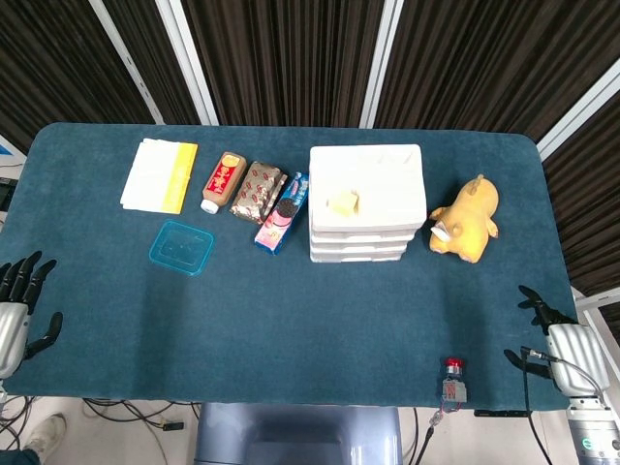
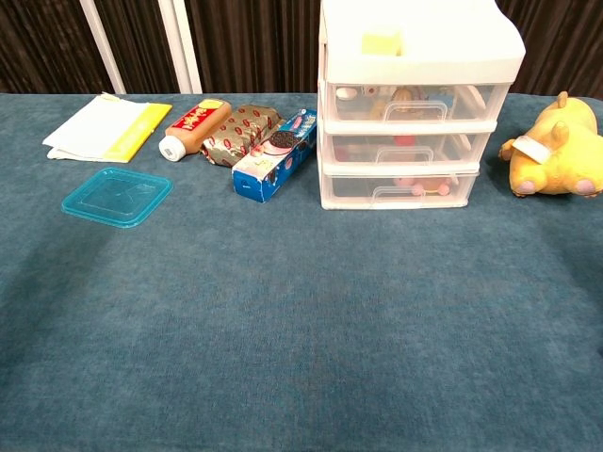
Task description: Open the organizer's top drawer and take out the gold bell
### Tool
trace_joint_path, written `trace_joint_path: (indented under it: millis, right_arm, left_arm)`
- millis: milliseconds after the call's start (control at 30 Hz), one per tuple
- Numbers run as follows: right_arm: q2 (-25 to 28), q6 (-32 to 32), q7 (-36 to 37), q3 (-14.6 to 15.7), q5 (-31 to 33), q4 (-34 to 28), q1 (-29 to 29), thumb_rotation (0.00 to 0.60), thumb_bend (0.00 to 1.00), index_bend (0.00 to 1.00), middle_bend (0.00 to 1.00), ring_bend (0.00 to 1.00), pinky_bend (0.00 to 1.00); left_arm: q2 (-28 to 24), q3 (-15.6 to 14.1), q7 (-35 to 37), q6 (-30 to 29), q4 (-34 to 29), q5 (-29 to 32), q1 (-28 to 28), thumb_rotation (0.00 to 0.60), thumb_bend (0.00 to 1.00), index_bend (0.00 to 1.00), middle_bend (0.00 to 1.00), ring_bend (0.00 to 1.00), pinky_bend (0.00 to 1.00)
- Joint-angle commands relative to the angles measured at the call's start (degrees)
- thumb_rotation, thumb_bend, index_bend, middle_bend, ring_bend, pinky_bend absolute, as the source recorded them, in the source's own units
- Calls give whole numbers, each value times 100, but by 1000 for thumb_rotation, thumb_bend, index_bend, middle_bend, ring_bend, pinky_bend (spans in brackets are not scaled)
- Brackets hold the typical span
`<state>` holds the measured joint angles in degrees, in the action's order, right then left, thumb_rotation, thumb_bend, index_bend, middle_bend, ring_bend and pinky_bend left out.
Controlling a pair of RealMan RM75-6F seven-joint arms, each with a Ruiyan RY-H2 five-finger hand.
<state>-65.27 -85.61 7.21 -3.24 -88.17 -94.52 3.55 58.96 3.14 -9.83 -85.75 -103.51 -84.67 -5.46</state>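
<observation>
A white three-drawer organizer (image 1: 366,201) (image 2: 410,104) stands at the back middle of the blue table. Its top drawer (image 2: 412,102) is closed, and small items show dimly through its clear front. I cannot make out the gold bell among them. My left hand (image 1: 17,308) hovers over the table's front left edge, fingers spread, holding nothing. At the front right edge my right hand (image 1: 554,341) is also over the table, fingers apart and empty. Neither hand shows in the chest view.
Left of the organizer lie a cookie box (image 1: 282,212), a foil pack (image 1: 257,191), a brown bottle (image 1: 222,181), a white-and-yellow pad (image 1: 160,175) and a teal lid (image 1: 181,247). A yellow plush (image 1: 466,219) sits right of it. A red button (image 1: 453,380) is clamped at the front edge.
</observation>
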Motion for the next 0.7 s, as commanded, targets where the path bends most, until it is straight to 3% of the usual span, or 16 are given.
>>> trace_joint_path:
  millis: [33,133,267,367,700]
  right_arm:
    - [246,527,1456,156,-257,-139,279,600,356,124,585,727,873]
    - [467,1082,2293,177,-316,-209,623,600,406,98,759,883,969]
    - [720,1985,3556,220,-362,-317,1175,600,406,60,875,986,1000]
    - [665,2409,4174,208,-437,-272,1522,600,406,39,912,1000,1000]
    - [29,2972,5115,26,-415,-291,2244,600,449,8,962,1000,1000]
  left_arm:
    - [-11,15,-21,-12,5,13,0,600,422,73,3,0,0]
    - [-21,15,12,12,11,57,4,600,422,73,3,0,0]
    - [-38,44,39,-20,-2,49,-1,600,422,73,4,0,0]
    - [-68,74,77,-60,-18,62,7,600,422,72,3,0,0]
    - [-98,90,175,-46,22,119,16,600,422,73,3,0,0]
